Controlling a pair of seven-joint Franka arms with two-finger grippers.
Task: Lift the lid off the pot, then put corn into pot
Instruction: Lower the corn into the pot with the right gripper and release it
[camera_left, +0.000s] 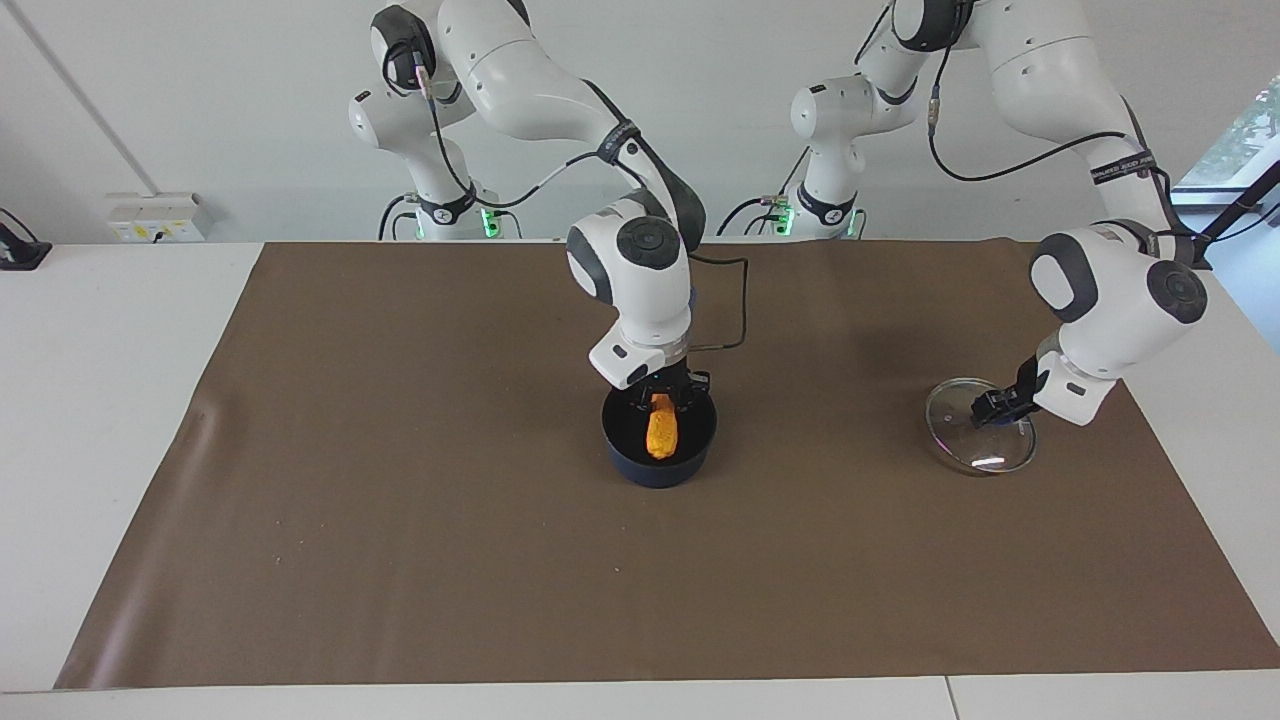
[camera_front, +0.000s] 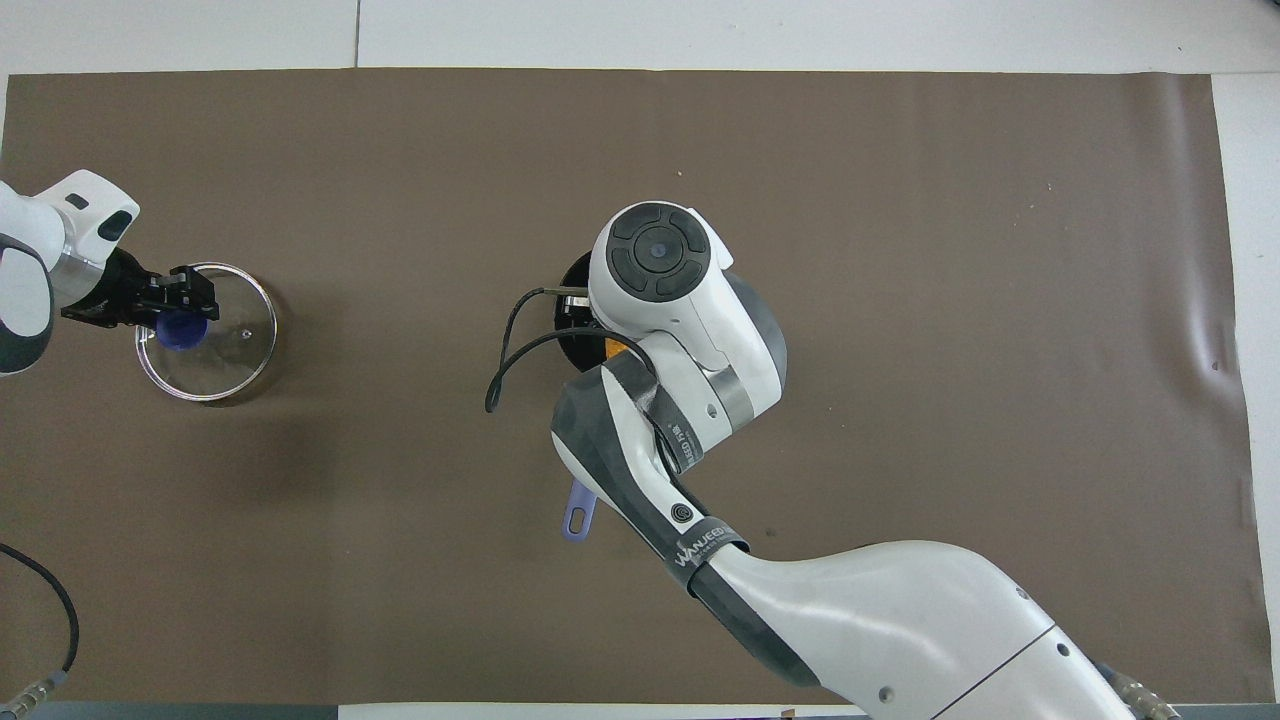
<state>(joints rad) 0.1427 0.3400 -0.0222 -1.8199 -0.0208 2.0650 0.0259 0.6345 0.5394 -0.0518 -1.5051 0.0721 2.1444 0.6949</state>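
White bench with brown mat spread across it; two white arms entering from the robots' end.

Right end effector: lowered over the pot's mouth, fingers closed narrowly on the upper end of the corn. Largely hidden under its own wrist in the overhead view, only an orange sliver of the cob showing there.

Pot: directly below the right end effector, near the middle of the mat, dark navy with black inside. Handle running from under that end effector toward the robots, only its blue-purple tip visible.

Corn: hanging upright from the right end effector, lower end down inside the pot; contact with the pot's floor not discernible.

Left end effector: low at the lid's centre, toward the left arm's end of the bench, fingers set either side of the blue-purple knob. Closed on the knob.

Lid: clear glass with thin metal rim, beneath the left end effector, held tilted just above the mat, well apart from the pot.
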